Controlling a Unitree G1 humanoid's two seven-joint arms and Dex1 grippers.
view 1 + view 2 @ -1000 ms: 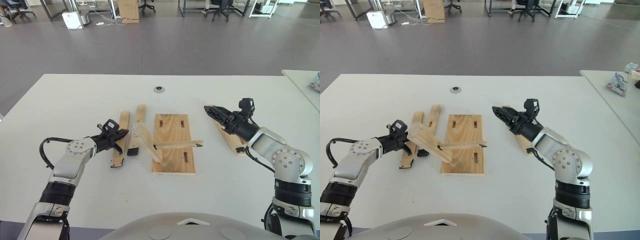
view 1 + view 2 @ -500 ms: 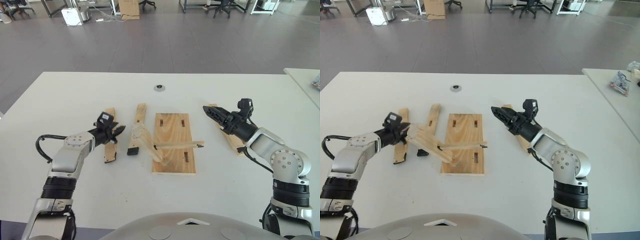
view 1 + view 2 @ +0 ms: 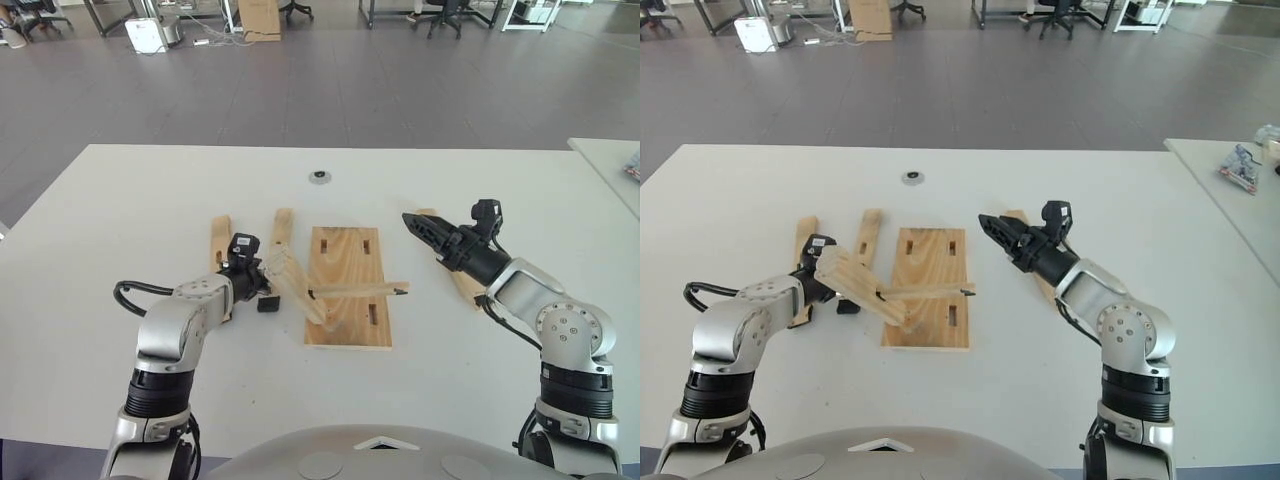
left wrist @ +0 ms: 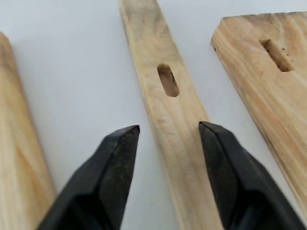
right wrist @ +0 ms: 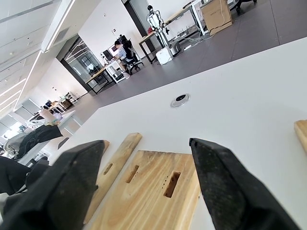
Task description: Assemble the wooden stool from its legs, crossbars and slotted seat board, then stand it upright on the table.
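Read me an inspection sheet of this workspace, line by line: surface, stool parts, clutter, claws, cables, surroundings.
Surface: white table, with a round port set in it towards the far side.
Job's things: slotted seat board flat at centre; joined leg stands up from it, with crossbar sticking out from the leg above the board; slotted leg and outer leg lie to its left; fourth leg lies under the right arm.
Clutter: nothing seen.
Claws: left claw open, one finger on either side of the slotted leg; right claw open, above the table to the right of the board.
Cables: black cable looped by the left forearm.
Surroundings: grey floor, desks, chairs, cardboard box; second table at the right.
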